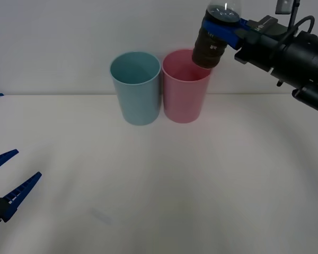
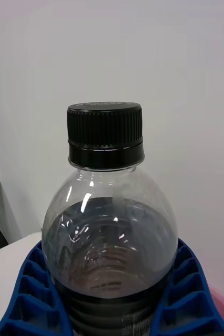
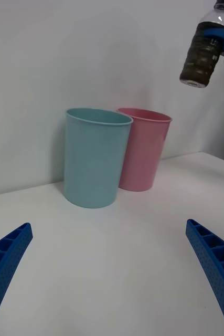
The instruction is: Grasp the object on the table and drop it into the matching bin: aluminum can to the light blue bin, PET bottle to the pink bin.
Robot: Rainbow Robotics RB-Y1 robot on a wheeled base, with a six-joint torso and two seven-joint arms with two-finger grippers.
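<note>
Right pincer: I see my right pincer [image 1: 223, 26] raised at the far right, its blue ribbed fingers [image 2: 188, 294] pinching the PET bottle [image 1: 214, 37] around the body just below the shoulder.
Bottle position: it hangs in the air, clear of the tabletop [image 1: 159, 174], over the far right part of the pink bin [image 1: 185, 85]; its lower end overlaps that bin's rim in my front view. In the left wrist view the bottle [image 3: 202, 52] sits well above both bins and off to the pink bin's side.
Bottle tilt: it leans slightly, base toward the bin.
Bottle look: clear plastic, rounded shoulder, black ribbed screw cap [image 2: 105, 135], dark contents or label showing through the wall.
Label: a dark brown-olive band [image 3: 198, 58] wraps the lower body; I cannot read any writing or brand on it.
Cap writing: there are faint raised marks on the cap's top edge that I cannot make out.
Pink bin: tall, round, tapering to the base, standing on the tabletop toward the far side.
Light blue bin [image 1: 136, 87]: same shape, just to the left of the pink one, their sides almost touching.
Left pincer: my left pincer [image 1: 8, 180] waits low at the near left, fingers spread wide with nothing between them.
</note>
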